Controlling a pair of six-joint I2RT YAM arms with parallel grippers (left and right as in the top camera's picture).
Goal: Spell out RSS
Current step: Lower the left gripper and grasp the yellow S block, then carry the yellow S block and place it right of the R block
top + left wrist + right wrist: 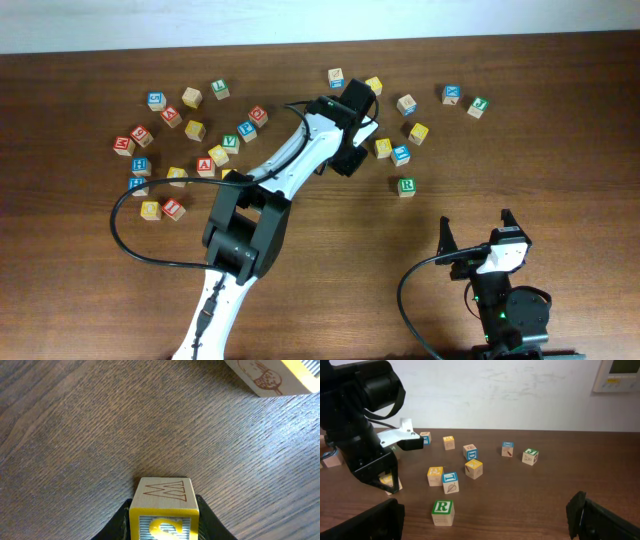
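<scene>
**Counter** (570,110): dark wood grain, shown from above and from both wrist views.

**R cube** (406,185): the green-bordered face with the white letter R is turned up. It is placed alone, right of centre in the overhead view, just below a yellow and blue pair. It is also seen at lower centre of the right wrist view (442,510). It is touched by neither arm.

**Yellow cube** (164,497): located at bottom centre of the left wrist view. An outlined W is carried on its side face. The yellow-framed top face is cropped and its character cannot be read. In the overhead view it is hidden under the left arm (300,150), at upper centre. Whether it is raised off the counter cannot be told.

**Left jaws**: clenched on the yellow cube, with a dark finger (120,522) set against each side.

**Right jaws**: released and spread wide at lower right of the overhead view, at the end of the right arm (505,290). Nothing is held between them.

**Cropped cube** (270,377): a brown line drawing is shown on its side, at the upper right corner of the left wrist view, well apart from the yellow cube.

**Other yellow-faced cubes** (418,133): scattered at upper right of centre in the overhead view, letters too small to read.

**Loose cubes** (185,130): a mixed cluster of red, blue, yellow and green faces at upper left of the overhead view.
</scene>
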